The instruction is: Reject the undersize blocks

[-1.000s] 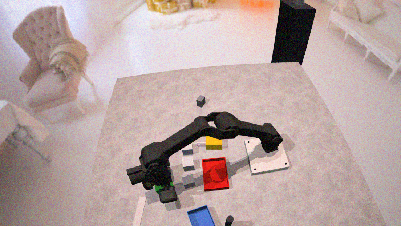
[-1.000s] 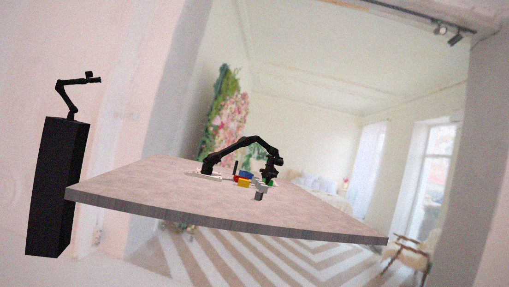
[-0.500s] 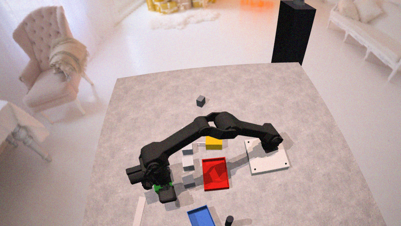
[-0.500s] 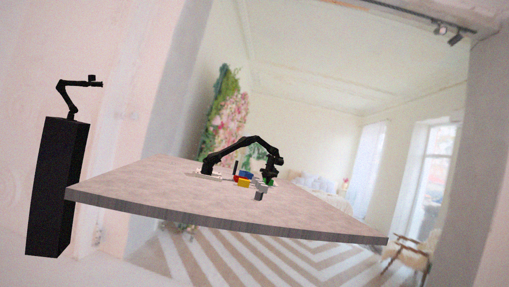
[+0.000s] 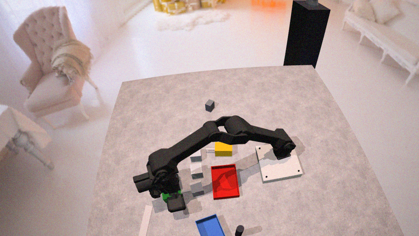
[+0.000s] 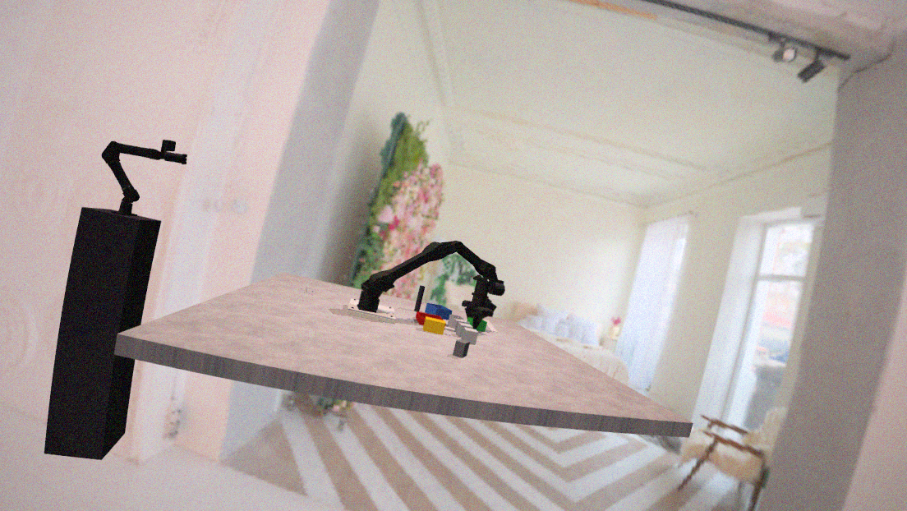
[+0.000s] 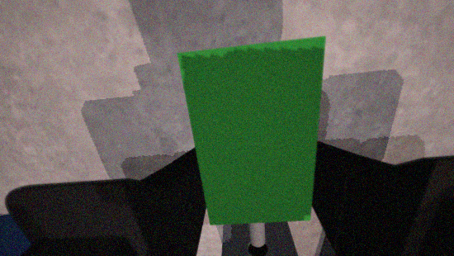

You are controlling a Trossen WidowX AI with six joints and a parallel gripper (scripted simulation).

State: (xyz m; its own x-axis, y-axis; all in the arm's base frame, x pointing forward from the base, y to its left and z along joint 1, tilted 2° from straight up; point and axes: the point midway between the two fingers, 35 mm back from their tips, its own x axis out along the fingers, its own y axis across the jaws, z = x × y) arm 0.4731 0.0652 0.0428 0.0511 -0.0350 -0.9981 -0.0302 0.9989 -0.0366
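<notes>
The green gauge (image 5: pixel 165 196) (image 6: pixel 481 325) (image 7: pixel 253 136) is pinched between the gripper's (image 5: pixel 172 193) (image 6: pixel 476 320) (image 7: pixel 257 177) jaws, its pin (image 7: pixel 257 235) pointing from above toward three o'clock, at the nearest steel block (image 5: pixel 197 189); how deep, I can't tell. Beyond that block, also at three, sits the red tray (image 5: pixel 231 187). The black arm (image 5: pixel 187 146) (image 6: pixel 453 246) arches high, wrist bent steeply down.

Top view: dark grey cube (image 5: pixel 209 105) (image 6: pixel 460 348) near centre; tufted armchair (image 5: pixel 55 64), upper left; yellow block (image 5: pixel 223 149) (image 6: pixel 434 325), centre; blue tray (image 5: pixel 210 226) (image 6: pixel 438 310), bottom edge
</notes>
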